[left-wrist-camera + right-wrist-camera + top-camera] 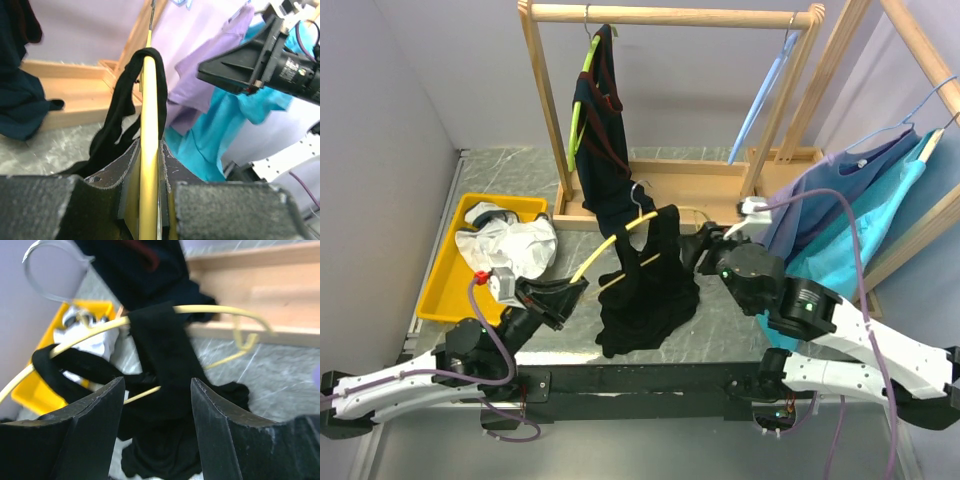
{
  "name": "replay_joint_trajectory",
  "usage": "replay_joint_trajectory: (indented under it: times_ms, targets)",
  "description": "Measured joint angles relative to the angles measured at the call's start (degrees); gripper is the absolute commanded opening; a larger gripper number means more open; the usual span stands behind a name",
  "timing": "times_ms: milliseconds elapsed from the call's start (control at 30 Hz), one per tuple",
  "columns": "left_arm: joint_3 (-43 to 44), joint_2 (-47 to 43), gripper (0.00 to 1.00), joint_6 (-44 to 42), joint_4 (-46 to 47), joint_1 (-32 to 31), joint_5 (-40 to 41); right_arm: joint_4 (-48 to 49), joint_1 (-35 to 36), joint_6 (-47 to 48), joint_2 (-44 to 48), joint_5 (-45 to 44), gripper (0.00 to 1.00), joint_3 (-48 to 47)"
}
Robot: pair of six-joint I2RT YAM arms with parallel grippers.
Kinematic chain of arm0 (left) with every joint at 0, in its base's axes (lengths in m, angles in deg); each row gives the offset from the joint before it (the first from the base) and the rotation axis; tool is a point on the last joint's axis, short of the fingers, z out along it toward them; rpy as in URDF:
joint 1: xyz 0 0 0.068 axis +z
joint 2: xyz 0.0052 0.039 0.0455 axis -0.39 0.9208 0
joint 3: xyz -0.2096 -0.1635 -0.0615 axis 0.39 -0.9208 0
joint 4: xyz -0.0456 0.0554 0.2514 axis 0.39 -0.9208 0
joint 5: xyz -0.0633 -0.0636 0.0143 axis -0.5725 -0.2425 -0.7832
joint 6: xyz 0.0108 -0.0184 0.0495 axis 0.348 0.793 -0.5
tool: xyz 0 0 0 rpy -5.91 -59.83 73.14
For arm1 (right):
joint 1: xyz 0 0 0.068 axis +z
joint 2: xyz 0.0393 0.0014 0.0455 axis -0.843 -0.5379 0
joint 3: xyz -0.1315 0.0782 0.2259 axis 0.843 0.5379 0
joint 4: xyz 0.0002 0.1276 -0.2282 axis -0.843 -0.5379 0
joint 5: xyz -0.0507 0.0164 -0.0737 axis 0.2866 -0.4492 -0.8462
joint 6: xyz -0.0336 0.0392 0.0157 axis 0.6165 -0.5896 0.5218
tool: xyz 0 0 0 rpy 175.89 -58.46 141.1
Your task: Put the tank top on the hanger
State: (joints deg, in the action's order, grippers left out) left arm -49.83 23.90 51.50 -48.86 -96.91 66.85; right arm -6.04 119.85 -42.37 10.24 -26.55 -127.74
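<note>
Two hands, one hanger: the left hand (pixel 570 290) is clenched on the yellow hanger (pixel 610 243). The right hand (pixel 700 248) is spread, grasping nothing, beside the one black tank top (pixel 650 290), which is draped over that hanger, its lower part bunched on the surface (pixel 720 330). Two other hangers, lime-green (pixel 582 90) and light-blue (pixel 760 110), hang on the rack (pixel 670 15).

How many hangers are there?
5: yellow hanger in the left gripper, green hanger at the rack's left, light-blue hanger at its right, blue hanger under the purple shirt far right, pale hanger in the teal garment there. Others may be hidden.
</note>
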Motion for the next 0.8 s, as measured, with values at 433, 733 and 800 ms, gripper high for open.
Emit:
replay_joint_trajectory:
  times_ms: [433,733,800]
  targets:
    - [18.97,13.35,0.01,-10.36,-1.77,0.00,9.70,-4.52,0.00,-0.24,5.53,-8.94,0.64,-4.81]
    - [36.81,35.71,0.01,-22.77,0.72,0.74,14.45,-7.43,0.00,1.01,3.30,-8.35,0.65,-13.51]
    - [41.66,40.26,0.01,-23.28,0.09,2.69,13.79,-7.56,0.00,1.16,3.04,-8.00,0.65,-14.23]
